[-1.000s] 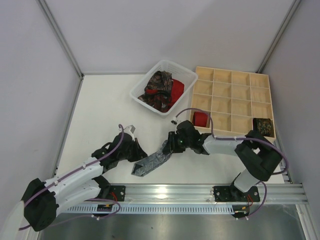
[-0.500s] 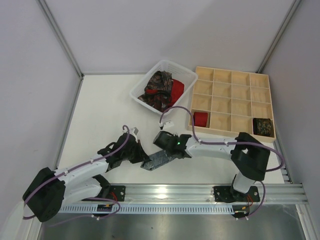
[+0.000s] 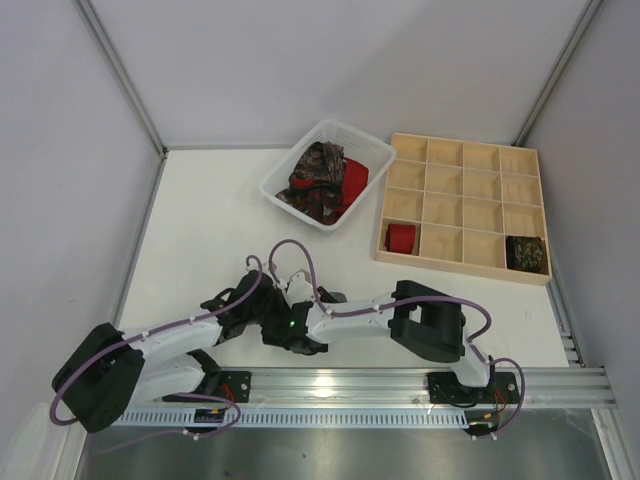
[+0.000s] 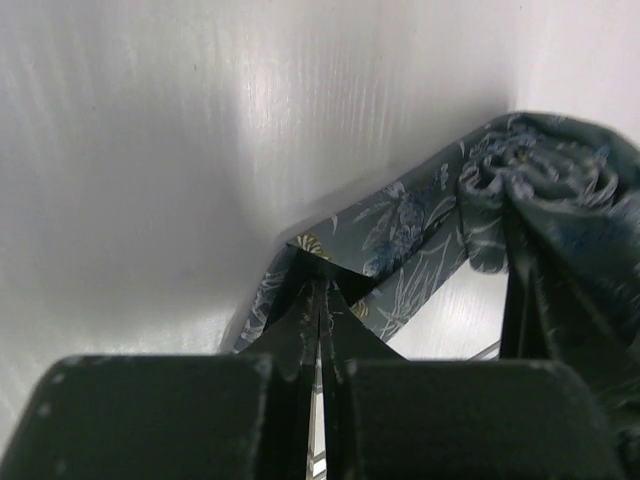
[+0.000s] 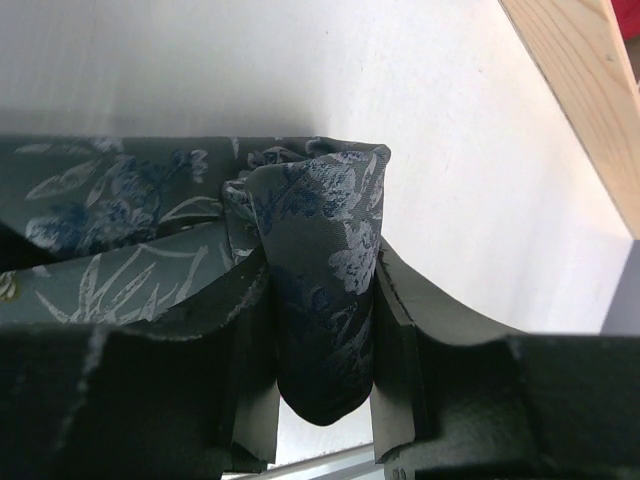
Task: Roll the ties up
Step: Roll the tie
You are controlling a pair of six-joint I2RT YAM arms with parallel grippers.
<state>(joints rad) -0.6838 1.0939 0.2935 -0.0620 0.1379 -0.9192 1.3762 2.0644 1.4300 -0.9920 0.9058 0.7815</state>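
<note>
The grey patterned tie (image 5: 120, 200) is a short strip ending in a small roll (image 5: 320, 230). My right gripper (image 5: 320, 268) is shut on that roll, with one finger on each side. In the left wrist view the roll (image 4: 545, 180) sits at the upper right, and my left gripper (image 4: 320, 292) is shut on the tie's pointed end (image 4: 390, 220). In the top view the left gripper (image 3: 258, 308) and the right gripper (image 3: 291, 329) are close together near the table's front edge. The tie is mostly hidden between them.
A white basket (image 3: 295, 165) at the back holds a dark paisley tie (image 3: 315, 180) and a red tie (image 3: 352, 180). The wooden grid tray (image 3: 465, 205) at the right holds a red roll (image 3: 401, 237) and a dark roll (image 3: 526, 252). The metal rail (image 3: 400, 385) runs along the front.
My right gripper has turned with the roll of the grey tie, its fingers staying near the same place. The strip seen earlier was already short.
</note>
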